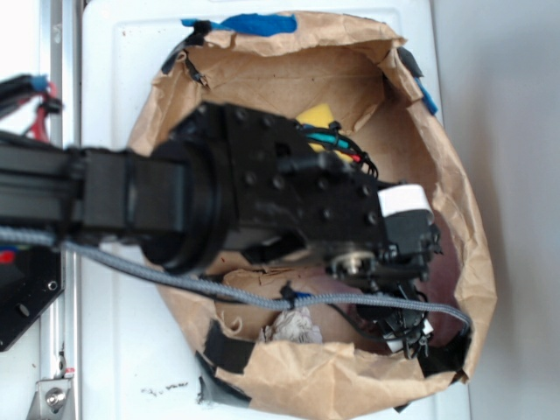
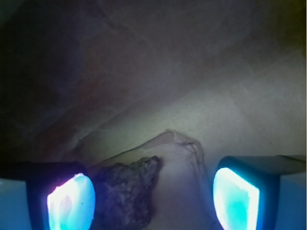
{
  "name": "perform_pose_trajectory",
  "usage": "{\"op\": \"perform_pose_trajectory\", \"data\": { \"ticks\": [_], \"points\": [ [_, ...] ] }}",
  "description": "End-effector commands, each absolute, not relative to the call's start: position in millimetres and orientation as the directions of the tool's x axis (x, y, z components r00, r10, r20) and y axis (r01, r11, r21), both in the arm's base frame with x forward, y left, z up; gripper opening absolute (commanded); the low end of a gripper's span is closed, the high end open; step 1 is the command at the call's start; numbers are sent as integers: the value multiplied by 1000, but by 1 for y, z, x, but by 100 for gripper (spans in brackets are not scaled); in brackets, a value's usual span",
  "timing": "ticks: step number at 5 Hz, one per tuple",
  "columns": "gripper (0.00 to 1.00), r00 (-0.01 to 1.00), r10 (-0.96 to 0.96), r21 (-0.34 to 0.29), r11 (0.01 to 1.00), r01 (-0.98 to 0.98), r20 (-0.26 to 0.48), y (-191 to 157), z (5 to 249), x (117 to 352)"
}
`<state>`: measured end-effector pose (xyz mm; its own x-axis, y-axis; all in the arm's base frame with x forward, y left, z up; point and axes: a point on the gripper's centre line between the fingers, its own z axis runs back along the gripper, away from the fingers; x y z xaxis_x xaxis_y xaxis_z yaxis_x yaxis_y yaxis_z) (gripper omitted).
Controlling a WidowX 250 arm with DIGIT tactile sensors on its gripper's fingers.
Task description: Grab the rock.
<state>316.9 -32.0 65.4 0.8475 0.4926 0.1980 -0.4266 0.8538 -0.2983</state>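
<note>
The rock (image 2: pixel 127 191), a dark, rough, jagged lump, lies on brown paper in the wrist view, close beside the left glowing finger pad (image 2: pixel 71 203) and well apart from the right pad (image 2: pixel 236 199). My gripper (image 2: pixel 153 201) is open, its jaws wide on either side of the rock. In the exterior view the gripper (image 1: pixel 404 328) reaches down into the lower right of the paper bag (image 1: pixel 455 201); the rock is hidden there behind the arm.
A pale grey-white wrinkly lump (image 1: pixel 293 325) lies near the bag's front wall. A yellow sponge (image 1: pixel 317 116) peeks out behind the arm at the back. Crumpled bag walls rise all around. A grey braided cable (image 1: pixel 219 284) crosses the bag.
</note>
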Motion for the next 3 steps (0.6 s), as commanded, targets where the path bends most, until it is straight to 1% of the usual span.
{"op": "perform_pose_trajectory", "data": {
  "ticks": [1,2,3],
  "points": [
    [100,849,471,-331,862,-384,241,-34,71,334],
    [100,866,450,-337,867,-366,217,-45,59,340],
    [100,877,435,-298,881,-368,204,-52,43,345]
  ]
}}
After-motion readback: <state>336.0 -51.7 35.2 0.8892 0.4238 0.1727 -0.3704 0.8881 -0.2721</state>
